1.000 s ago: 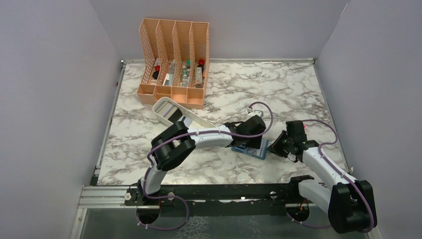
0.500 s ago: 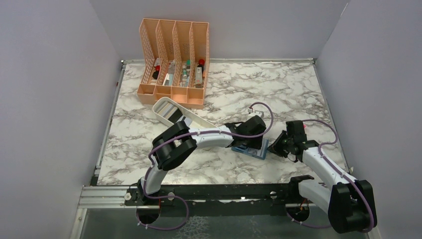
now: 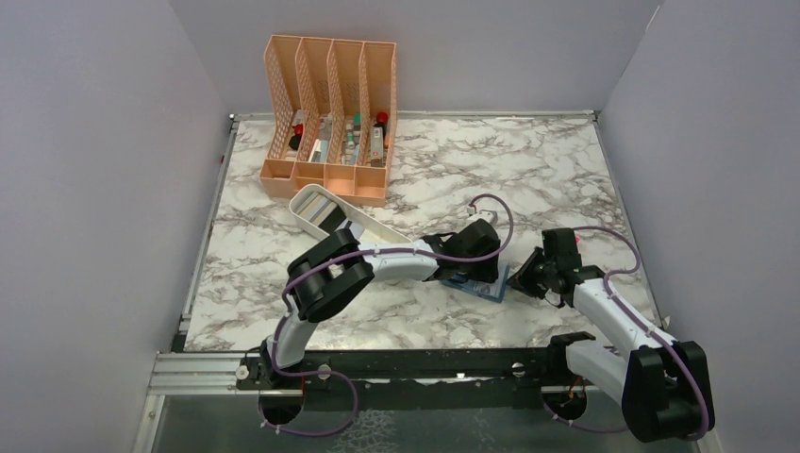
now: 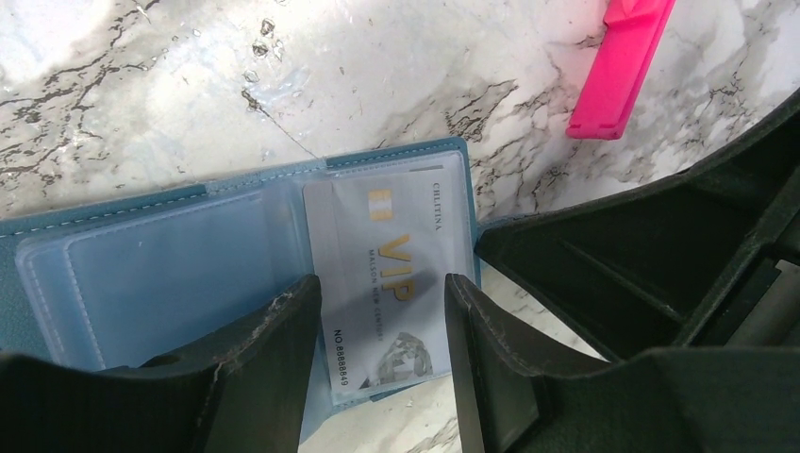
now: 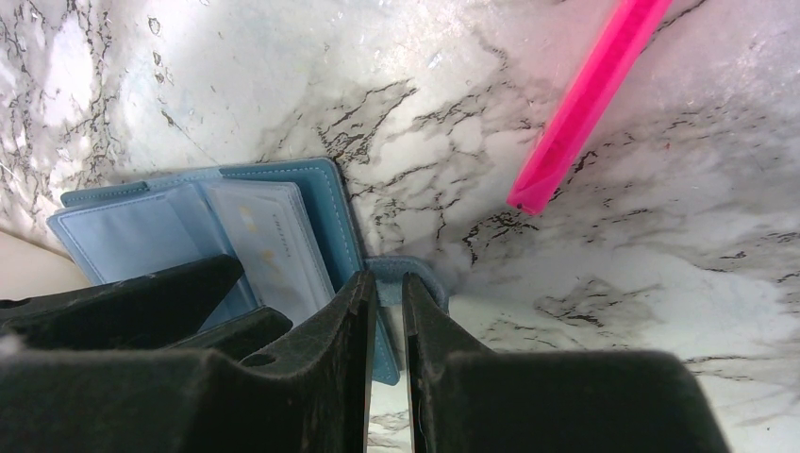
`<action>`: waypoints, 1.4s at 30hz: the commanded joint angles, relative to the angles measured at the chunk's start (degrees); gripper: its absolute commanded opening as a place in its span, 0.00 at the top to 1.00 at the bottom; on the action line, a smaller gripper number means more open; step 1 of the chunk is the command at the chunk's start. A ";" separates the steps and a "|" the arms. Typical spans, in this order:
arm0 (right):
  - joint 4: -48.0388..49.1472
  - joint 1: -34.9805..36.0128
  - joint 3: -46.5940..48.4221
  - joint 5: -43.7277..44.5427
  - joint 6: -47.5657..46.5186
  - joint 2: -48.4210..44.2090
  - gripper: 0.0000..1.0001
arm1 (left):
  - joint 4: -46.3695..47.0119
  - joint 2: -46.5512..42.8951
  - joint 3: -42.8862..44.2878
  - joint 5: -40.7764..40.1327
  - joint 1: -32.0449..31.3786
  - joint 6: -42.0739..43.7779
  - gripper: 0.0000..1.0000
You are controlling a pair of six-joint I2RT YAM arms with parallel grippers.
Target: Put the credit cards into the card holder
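The teal-blue card holder lies open on the marble, its clear slots facing up. A white VIP credit card sits in the right-hand slot. My left gripper hovers open right over that card, one finger over each long side, gripping nothing. My right gripper is shut on the card holder's small snap tab at its right edge. In the top view the card holder lies between the left gripper and the right gripper, mostly hidden by them.
A pink flat stick lies on the marble just beyond the card holder. A long white tray with flat grey pieces sits behind the left arm. The peach mesh organizer with small bottles stands at the back left.
The left wrist has edged slightly to the left over the card holder. The right arm has not moved.
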 commanded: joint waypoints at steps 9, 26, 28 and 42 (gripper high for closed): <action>1.12 0.34 0.06 -0.43 -0.07 1.08 0.78 | -3.50 -3.12 1.43 -2.87 0.01 2.09 0.44; 2.99 0.34 -0.79 -0.92 0.11 2.13 0.78 | -1.95 -1.30 1.91 0.14 -0.78 1.27 0.42; 3.75 0.34 -1.24 -0.99 0.13 2.58 0.78 | -0.15 -1.79 1.57 1.18 -1.21 0.60 0.42; 2.87 0.34 0.05 0.45 -1.00 3.15 0.78 | 6.88 -0.51 0.16 7.87 -1.79 -3.73 0.42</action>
